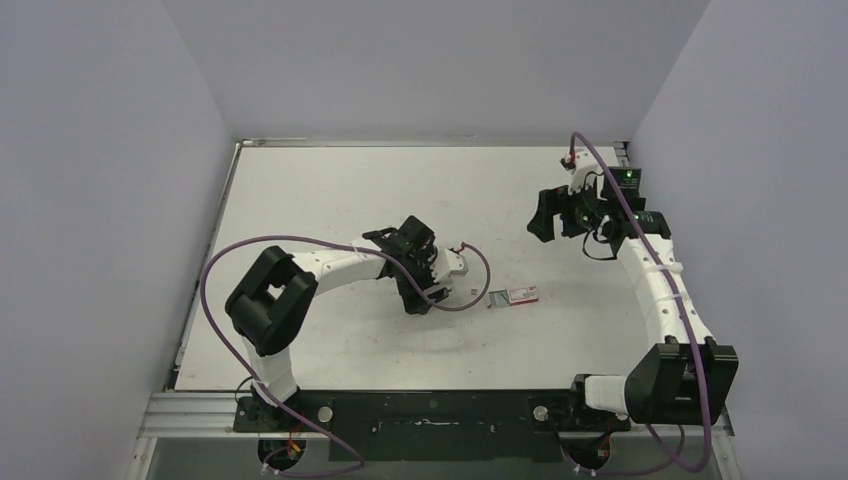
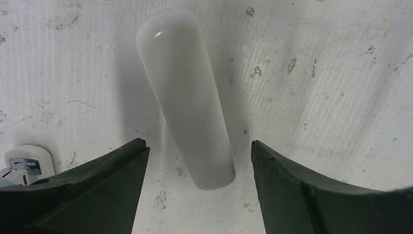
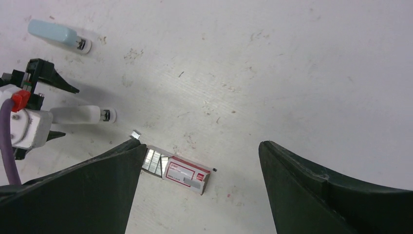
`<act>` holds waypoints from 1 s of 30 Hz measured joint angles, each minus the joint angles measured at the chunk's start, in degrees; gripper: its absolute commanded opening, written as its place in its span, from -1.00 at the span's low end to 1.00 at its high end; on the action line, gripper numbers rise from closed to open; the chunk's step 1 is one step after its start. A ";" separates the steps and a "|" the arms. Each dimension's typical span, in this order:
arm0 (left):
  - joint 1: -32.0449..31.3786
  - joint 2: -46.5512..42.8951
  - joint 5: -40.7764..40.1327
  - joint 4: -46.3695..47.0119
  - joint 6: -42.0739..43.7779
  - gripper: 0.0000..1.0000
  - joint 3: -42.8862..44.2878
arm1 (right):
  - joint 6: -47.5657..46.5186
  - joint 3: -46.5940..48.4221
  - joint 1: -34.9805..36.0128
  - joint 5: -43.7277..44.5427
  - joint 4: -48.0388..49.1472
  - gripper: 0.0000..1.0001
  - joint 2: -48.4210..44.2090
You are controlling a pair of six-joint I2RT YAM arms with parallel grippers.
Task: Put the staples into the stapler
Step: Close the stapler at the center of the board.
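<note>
The stapler shows as a long white body [image 2: 187,97] lying on the table between the fingers of my left gripper [image 2: 198,142], which is open and straddles it without touching. The right wrist view shows the same white body [image 3: 80,114] and my left gripper [image 1: 425,295] over it. The red-and-white staple box [image 3: 187,174] lies half open, with silvery staple strips [image 3: 153,161] showing at its left end. One loose bit of staples [image 3: 135,134] lies just beside it. My right gripper [image 3: 200,144] is open and empty, raised above the box [image 1: 522,295].
A light-blue piece with a metal end [image 3: 54,33] lies apart from the white body; its white, metal-tipped end shows in the left wrist view [image 2: 24,163]. The purple cable [image 1: 470,290] loops close to the box. Grey walls [image 1: 100,200] stand round the table.
</note>
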 measured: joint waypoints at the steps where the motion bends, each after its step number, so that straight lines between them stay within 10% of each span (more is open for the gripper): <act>1: 0.00 -0.04 -0.11 0.39 0.00 0.50 -0.31 | 0.20 0.85 -0.44 0.76 -0.52 0.79 -0.68; 13: -0.50 -0.07 -2.73 3.48 -1.55 0.06 -2.29 | 3.37 3.89 -5.95 -0.11 -6.91 0.80 -0.57; 23: -1.51 -0.59 -4.17 5.31 -2.12 -1.00 -3.43 | 3.82 2.47 -6.21 -4.35 -4.96 0.80 0.35; 30: -0.39 -2.64 -1.62 5.75 -0.20 -1.00 -5.40 | 7.39 -1.90 -1.64 -6.75 2.19 0.79 1.70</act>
